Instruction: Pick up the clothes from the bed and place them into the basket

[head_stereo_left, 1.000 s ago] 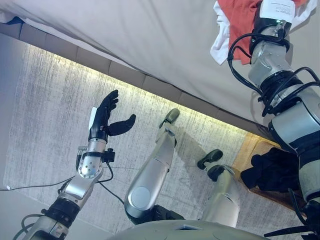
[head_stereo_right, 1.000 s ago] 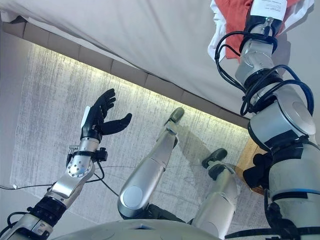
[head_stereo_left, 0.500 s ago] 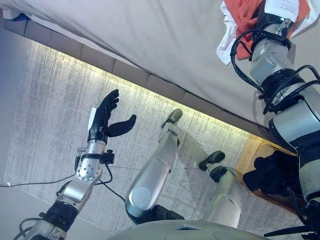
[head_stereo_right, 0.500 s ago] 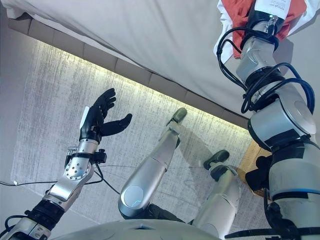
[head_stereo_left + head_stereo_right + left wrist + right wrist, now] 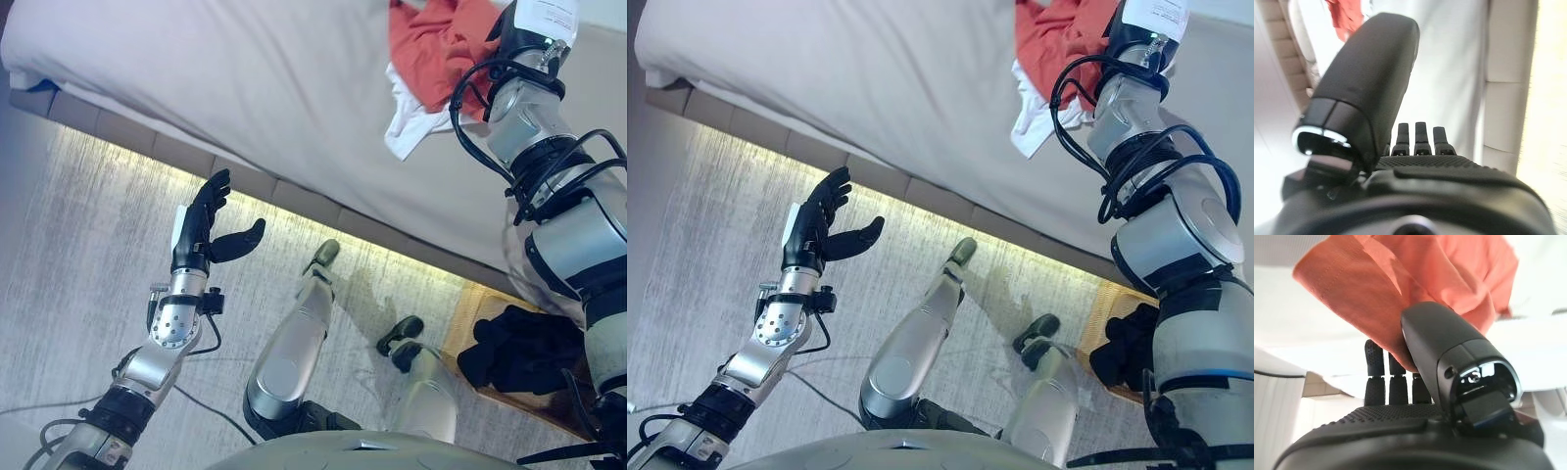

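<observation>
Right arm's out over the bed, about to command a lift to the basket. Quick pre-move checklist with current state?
1. Right hand at the orange garment: ok, fingers reach into its folds.
2. Firm grip on it: cannot tell, fingertips hidden in the cloth.
3. White garment separate from the orange one: cannot tell, it lies partly under it on the bed.
4. Left hand out of the way: ok, open over the floor.
5. Basket ready: ok, on the floor at the robot's right, dark clothes already inside.

Right hand [image 5: 1415, 431] fingertips hidden under crumpled orange cloth [image 5: 1440, 279]; woven basket [image 5: 490, 392] cut off, lower right edge.
</observation>
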You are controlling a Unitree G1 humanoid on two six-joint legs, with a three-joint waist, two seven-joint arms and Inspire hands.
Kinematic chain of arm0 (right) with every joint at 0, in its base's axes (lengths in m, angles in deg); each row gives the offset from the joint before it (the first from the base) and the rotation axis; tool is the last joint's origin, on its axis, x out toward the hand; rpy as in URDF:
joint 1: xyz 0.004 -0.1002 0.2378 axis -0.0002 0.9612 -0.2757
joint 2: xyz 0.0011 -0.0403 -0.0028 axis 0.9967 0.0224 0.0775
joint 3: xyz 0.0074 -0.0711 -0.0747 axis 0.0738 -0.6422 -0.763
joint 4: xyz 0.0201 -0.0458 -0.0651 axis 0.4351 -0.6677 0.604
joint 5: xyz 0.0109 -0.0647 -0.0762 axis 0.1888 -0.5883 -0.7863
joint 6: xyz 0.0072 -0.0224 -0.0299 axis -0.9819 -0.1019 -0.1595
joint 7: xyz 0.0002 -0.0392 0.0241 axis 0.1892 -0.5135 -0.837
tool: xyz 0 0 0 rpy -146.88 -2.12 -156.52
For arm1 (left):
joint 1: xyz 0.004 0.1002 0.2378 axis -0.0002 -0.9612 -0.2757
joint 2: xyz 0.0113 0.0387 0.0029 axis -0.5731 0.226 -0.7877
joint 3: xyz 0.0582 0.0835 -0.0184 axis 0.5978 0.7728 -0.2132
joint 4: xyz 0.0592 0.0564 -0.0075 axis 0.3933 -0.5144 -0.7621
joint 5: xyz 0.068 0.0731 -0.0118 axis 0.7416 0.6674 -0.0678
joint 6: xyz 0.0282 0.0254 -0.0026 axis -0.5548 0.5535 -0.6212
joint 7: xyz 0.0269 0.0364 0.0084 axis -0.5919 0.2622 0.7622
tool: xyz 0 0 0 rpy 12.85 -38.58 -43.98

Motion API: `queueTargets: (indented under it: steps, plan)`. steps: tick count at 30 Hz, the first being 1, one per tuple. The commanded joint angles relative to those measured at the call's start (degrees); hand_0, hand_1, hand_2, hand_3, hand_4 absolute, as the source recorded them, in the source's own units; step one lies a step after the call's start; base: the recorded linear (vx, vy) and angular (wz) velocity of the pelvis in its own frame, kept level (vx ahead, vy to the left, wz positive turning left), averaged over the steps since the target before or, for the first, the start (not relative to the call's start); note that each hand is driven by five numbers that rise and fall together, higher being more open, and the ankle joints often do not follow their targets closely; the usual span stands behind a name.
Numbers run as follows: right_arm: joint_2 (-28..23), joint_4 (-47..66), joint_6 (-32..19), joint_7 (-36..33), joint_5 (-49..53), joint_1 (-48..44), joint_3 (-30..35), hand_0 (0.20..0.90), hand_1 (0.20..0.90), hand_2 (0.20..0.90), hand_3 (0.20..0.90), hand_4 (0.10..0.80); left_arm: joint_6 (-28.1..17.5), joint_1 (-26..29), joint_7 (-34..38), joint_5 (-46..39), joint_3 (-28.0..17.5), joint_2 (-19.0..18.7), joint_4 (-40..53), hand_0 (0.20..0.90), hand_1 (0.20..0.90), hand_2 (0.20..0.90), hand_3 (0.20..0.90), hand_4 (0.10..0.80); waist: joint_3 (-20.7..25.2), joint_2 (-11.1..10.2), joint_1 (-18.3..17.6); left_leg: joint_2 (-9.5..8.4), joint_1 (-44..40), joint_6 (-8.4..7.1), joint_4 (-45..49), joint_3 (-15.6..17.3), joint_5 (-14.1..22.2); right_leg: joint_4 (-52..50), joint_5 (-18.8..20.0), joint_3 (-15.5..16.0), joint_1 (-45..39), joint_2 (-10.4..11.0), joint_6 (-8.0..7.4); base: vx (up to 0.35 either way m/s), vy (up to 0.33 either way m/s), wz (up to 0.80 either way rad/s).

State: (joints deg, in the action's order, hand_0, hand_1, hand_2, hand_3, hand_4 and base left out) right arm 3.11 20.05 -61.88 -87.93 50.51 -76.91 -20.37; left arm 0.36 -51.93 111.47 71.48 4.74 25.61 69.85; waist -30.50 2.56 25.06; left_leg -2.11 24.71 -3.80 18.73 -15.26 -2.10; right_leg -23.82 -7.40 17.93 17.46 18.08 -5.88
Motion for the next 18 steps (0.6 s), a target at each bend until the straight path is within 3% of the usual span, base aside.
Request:
queueTargets:
  steps: [1,4,12,18]
  plan:
    - [-6.5,4.4,-1.8,-6.7,-0.6,-7.6,-2.8,0.300,0.300,0.300,0.200,0.100,-2.3,2.6,1.5,2.3,-2.2,-1.2,0.9,0.900,0.900,0.900,0.900,0.800,0.7,-2.1,-1.2,1.03,-7.3,3.47,-3.7,2.8,4.2,4.2,3.0,0.3,-7.8,-1.1,1.05,0.027,-0.060,-0.21]
    - [-9.0,7.2,-2.5,-8.0,0.8,-6.7,-2.2,0.300,0.300,0.300,0.200,0.100,-0.3,2.8,1.2,2.7,-1.9,-1.2,0.5,0.900,0.900,0.900,0.900,0.800,4.1,-3.5,-2.7,2.19,-11.0,3.04,-7.5,3.8,2.6,10.3,6.1,0.6,-12.4,-1.5,0.87,0.016,-0.021,-0.17]
    - [-16.1,14.0,-4.4,-12.3,5.1,-3.8,0.4,0.300,0.300,0.300,0.200,0.100,2.2,3.1,-0.5,3.4,-1.7,-1.3,-1.6,0.900,0.900,0.900,0.900,0.800,12.5,-6.2,-6.5,3.84,-17.9,2.59,-12.8,6.0,2.4,17.4,8.7,-1.3,-19.6,-2.2,-0.22,0.040,-0.041,-0.11]
    - [-20.9,16.2,-5.8,-10.6,5.1,-2.8,3.3,0.300,0.300,0.300,0.200,0.100,6.1,2.2,-3.8,2.4,-1.2,-0.4,-4.9,0.900,0.900,0.900,0.900,0.800,18.9,-6.7,-9.2,5.18,-23.2,2.16,-17.2,7.9,1.7,20.4,10.4,-2.6,-22.8,-2.8,-1.27,0.065,-0.009,-0.09]
